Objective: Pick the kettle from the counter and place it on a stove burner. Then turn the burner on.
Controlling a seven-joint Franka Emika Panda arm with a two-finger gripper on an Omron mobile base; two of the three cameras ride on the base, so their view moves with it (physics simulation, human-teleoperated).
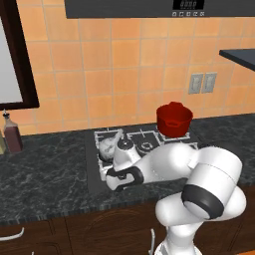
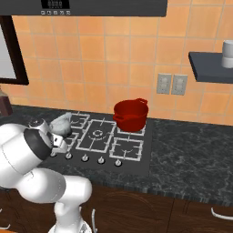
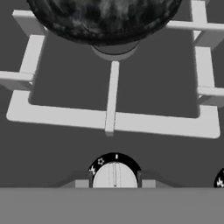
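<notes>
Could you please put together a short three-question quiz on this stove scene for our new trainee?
1. True or false: the kettle is already on a burner grate.
2. What does the claw straddle in the hand view? A) a stove knob B) the kettle's handle C) the red pot's rim
3. Where does the red pot stand on the cooktop?

Key: 1 true. 2 A, the knob just below the kettle's grate. 3 On a back burner, to the kettle's right.
</notes>
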